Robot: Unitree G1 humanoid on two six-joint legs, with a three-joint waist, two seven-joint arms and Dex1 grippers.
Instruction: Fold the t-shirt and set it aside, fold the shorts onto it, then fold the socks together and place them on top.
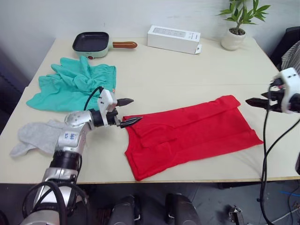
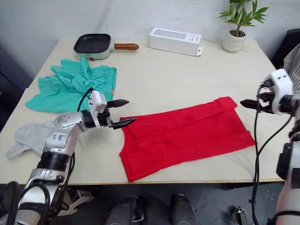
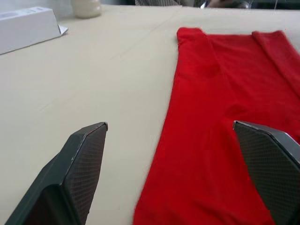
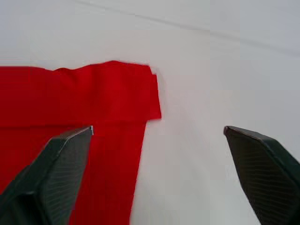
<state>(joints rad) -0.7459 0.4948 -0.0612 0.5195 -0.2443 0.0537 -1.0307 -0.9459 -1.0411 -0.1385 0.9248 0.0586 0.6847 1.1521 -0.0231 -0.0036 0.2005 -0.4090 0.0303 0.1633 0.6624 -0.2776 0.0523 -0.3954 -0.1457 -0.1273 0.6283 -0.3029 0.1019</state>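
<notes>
The t-shirt (image 1: 192,133) lies flat near the front edge of the table (image 1: 187,75), a long red band already folded lengthwise with its sleeves tucked in. It looks like thin cotton: light, limp, matte, and likely to sag and drag unless lifted at two points together. The best holds, I judge, are the doubled edges at each short end, where layered cloth gives the fingers something to bite.

The left gripper (image 1: 126,112) hovers at the shirt's left end, fingers spread and holding nothing, one tip just over the red corner. The right gripper (image 2: 253,105) hangs beside the far right end, also spread wide and empty (its wrist view shows the folded corner between the tips, slightly off-centre).

The shorts (image 1: 75,84), teal and crumpled with a gathered waistband, lie at the back left, well apart from the shirt. The socks (image 1: 37,136), soft grey knit, rest at the front left edge; they should be the lightest pieces and will pinch easily
</notes>
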